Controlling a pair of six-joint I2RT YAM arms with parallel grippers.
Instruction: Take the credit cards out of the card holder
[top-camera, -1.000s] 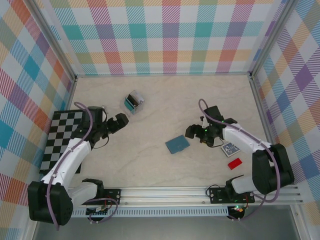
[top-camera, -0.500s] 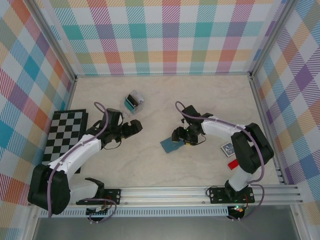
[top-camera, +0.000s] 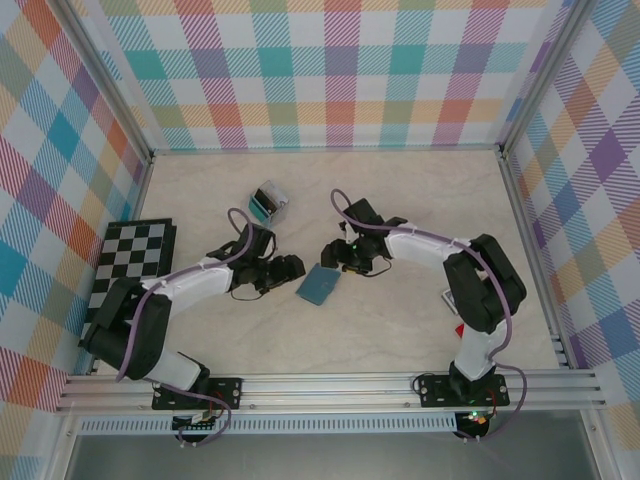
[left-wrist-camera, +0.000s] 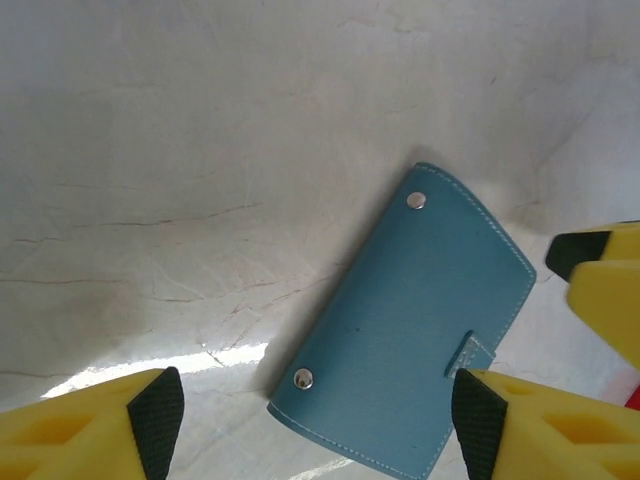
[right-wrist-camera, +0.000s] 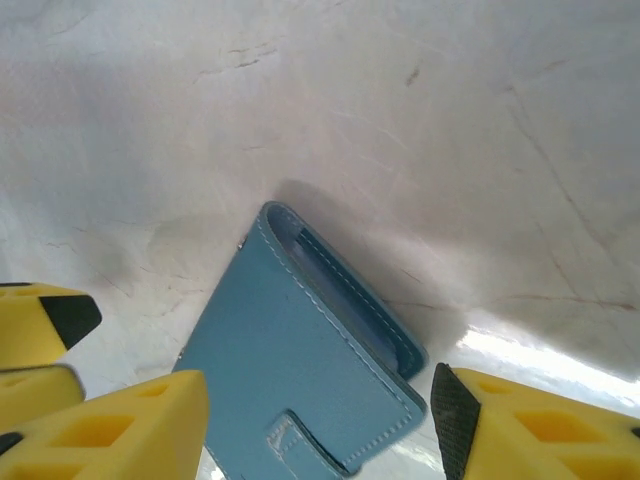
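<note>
Two grippers are at one small item, and crowding is the chief hazard. Near the centre of the top view, on the marbled table (top-camera: 420, 200), the left gripper (top-camera: 288, 268) and the right gripper (top-camera: 334, 256) sit just beside the card holder (top-camera: 320, 286) on opposite sides. Each wrist view shows its own yellow fingers spread well apart astride the holder, with nothing clamped. The holder lies flat and folded shut.

Risks:
1. Finger collision. At the right edge of the left wrist view, the other arm's yellow finger sits just beside the holder. A further advance by either arm could bring the fingers together.
2. Sliding. The tabletop looks smooth and the holder thin, so a descending finger could push it away instead of catching an edge.
3. Wrong pinch. In my judgement, a grip across both panels would keep it shut.
4. The closing tab (left-wrist-camera: 478, 352) appears fastened. Pulling a panel before freeing the tab could drag the whole holder.

Visibility:
1. Whether any fingertip touches the holder cannot be determined.
2. No card can be made out; in the right wrist view the slot along the folded edge is dark.
3. The clear box (top-camera: 268, 200), up and left of centre, has teal and dark contents that cannot be resolved.
4. At lower right of the top view the right arm partly covers a patterned piece (top-camera: 452, 297) and a red piece (top-camera: 460, 330), both too small to identify.
</note>
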